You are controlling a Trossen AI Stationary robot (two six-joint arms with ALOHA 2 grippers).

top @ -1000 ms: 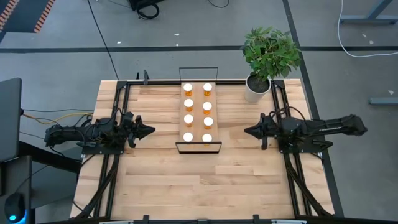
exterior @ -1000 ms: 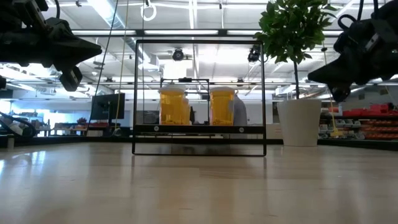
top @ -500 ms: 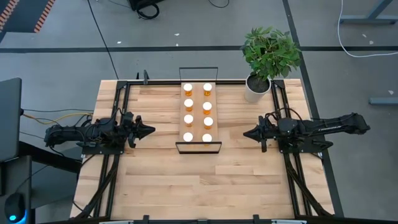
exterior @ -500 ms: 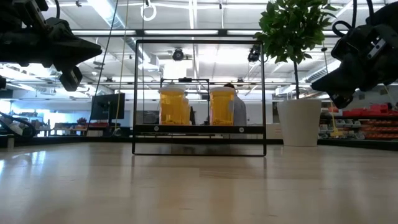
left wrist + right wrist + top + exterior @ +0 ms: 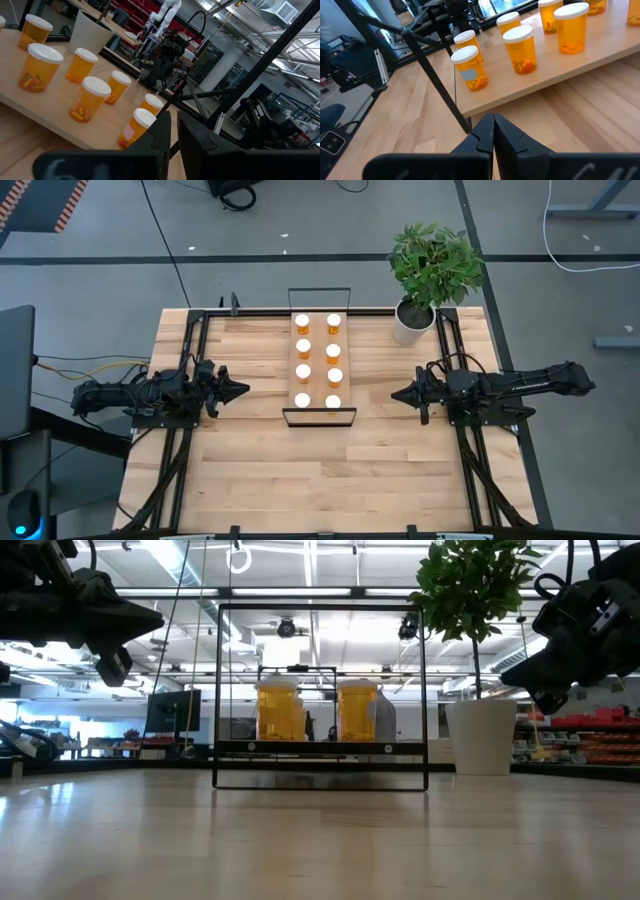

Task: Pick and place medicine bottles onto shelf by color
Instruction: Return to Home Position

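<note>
The surface (image 5: pixel 300 470) filled the middle of the high view. Your left arm (image 5: pixel 150 393) at centre left and right arm (image 5: pixel 500 388) at centre right flanked the shelf (image 5: pixel 318 360) at upper centre, both jaws clenched on nothing. All eight medicine bottles (image 5: pixel 334 376) stood there, so you needed only draw back level, clear of its frame.

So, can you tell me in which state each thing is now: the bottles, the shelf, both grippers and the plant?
medicine bottles: all eight upright on the shelf, caps on, two rows of four.
shelf: standing on the table, carrying every bottle.
left gripper: shut, empty, clear of the shelf.
right gripper: shut, empty, clear of the shelf.
potted plant: upright, beside the shelf's far end.
</note>
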